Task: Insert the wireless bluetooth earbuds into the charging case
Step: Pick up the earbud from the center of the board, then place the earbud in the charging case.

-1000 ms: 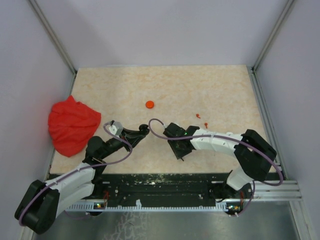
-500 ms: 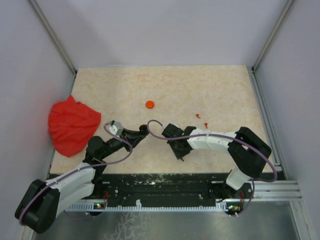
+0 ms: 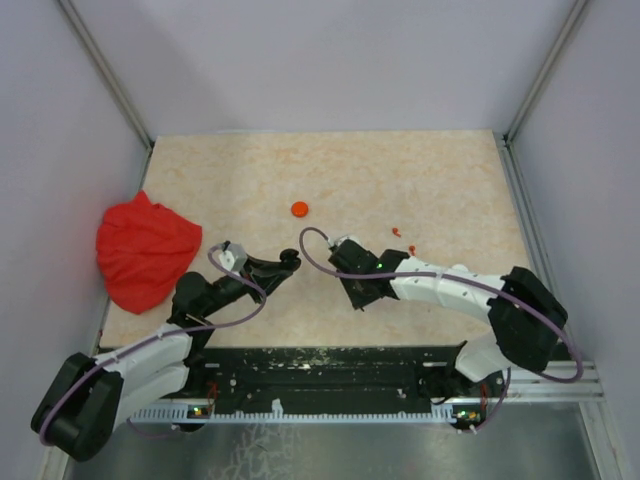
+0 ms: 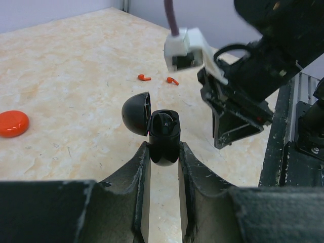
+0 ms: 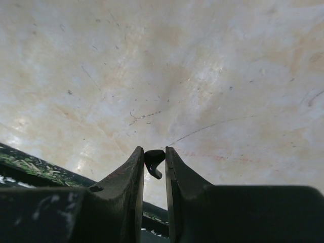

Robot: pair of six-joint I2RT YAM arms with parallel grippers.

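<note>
From above: left gripper (image 3: 287, 262) clamped narrow on the open black case (image 3: 291, 257), held well above the near middle of the table (image 3: 430, 180). Right gripper (image 3: 357, 301) just to the right of the case and a little nearer the bases, apart from it, tips turned down; nothing of its load to be made out here. Farther right and back, well apart from both grippers: one orange bud (image 3: 397, 232) and a second orange bud (image 3: 411, 247), close together on the table. Beyond the case, one orange disc (image 3: 300, 208); at the left edge, one red cloth (image 3: 148, 250). From the left wrist: case pinched by its lower body between both fingers (image 4: 139, 167), mouth facing away from the camera, lid (image 4: 135, 112) swung open to the left. Something dark in the mouth; cannot tell whether a well is already filled. Right gripper hanging just to the right, fingers pointing down, no contact. From the right wrist: fingers almost closed on one black bud (image 5: 153, 161), head nipped between the tips, stem running back toward the camera, bare table below, case out of frame. Judged from this: a short carry leftward to the mouth needed, stem to be lined up with a well, right arm plainly the one for it. Counted: one case, one black bud, two orange buds, one disc, one cloth.
</note>
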